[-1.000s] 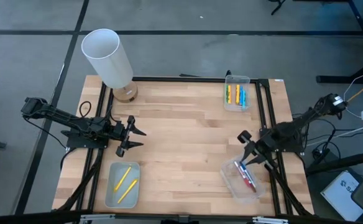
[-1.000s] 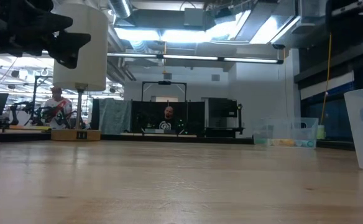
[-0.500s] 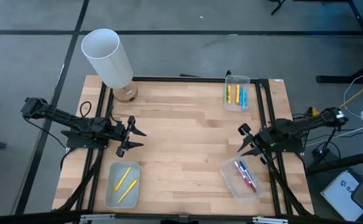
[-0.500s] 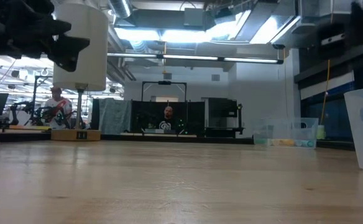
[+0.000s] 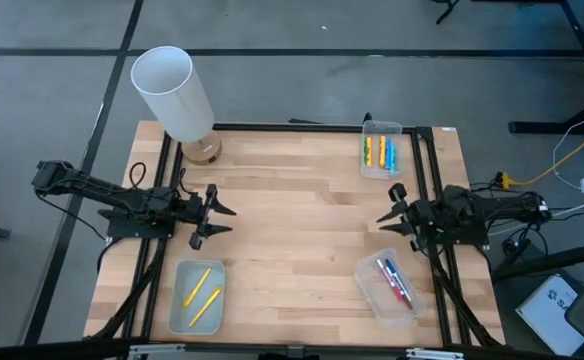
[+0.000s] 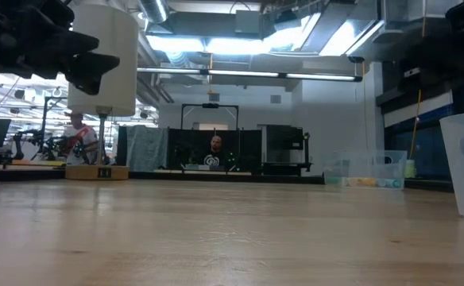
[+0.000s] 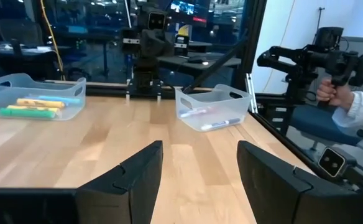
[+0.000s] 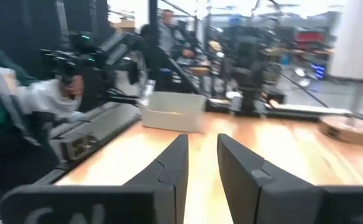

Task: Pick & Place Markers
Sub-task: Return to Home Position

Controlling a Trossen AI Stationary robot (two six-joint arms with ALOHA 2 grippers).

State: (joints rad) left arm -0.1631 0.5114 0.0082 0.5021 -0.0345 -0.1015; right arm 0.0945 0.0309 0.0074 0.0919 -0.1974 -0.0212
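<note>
The markers lie in three trays. Two yellow markers (image 5: 201,293) lie in the near-left tray (image 5: 180,312). Red and blue markers (image 5: 396,282) lie in the near-right tray (image 5: 372,293). Yellow, orange, blue and green markers (image 5: 379,152) lie in the far-right tray (image 5: 382,172). My left gripper (image 5: 218,221) hovers open over the table's left side, beyond the near-left tray. My right gripper (image 5: 390,208) hovers open at the right side, between the two right trays, pointing left. In the left wrist view, both right trays (image 7: 214,109) (image 7: 35,99) lie ahead of the fingers.
A tall white cylinder on a wooden base (image 5: 175,92) stands at the table's far-left corner. Dark frame rails (image 5: 427,180) run along the left and right sides. Bare wooden table (image 5: 292,230) lies between the grippers. A person's hand (image 7: 330,93) shows beyond the near edge.
My right gripper has drawn back from above the near-right tray toward the far edge and has levelled out, now pointing toward the table's left. The red and blue markers stay in that tray. My left arm has kept still.
</note>
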